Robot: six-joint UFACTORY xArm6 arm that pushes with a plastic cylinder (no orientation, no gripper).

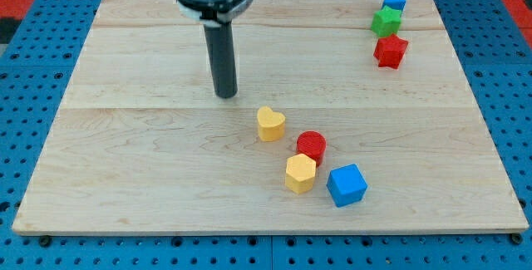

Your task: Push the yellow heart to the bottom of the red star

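The yellow heart [270, 125] lies near the middle of the wooden board [150, 162]. The red star [390, 51] lies far off at the view's top right. My tip [226, 95] rests on the board up and to the left of the yellow heart, a short gap away and not touching it. The rod rises straight up from the tip to the arm's mount at the view's top.
A green star [386, 22] and a blue block [394, 2] sit just above the red star. A red cylinder [312, 146], a yellow hexagon [300, 173] and a blue cube [346, 184] cluster below and right of the heart. The board's edges border blue pegboard.
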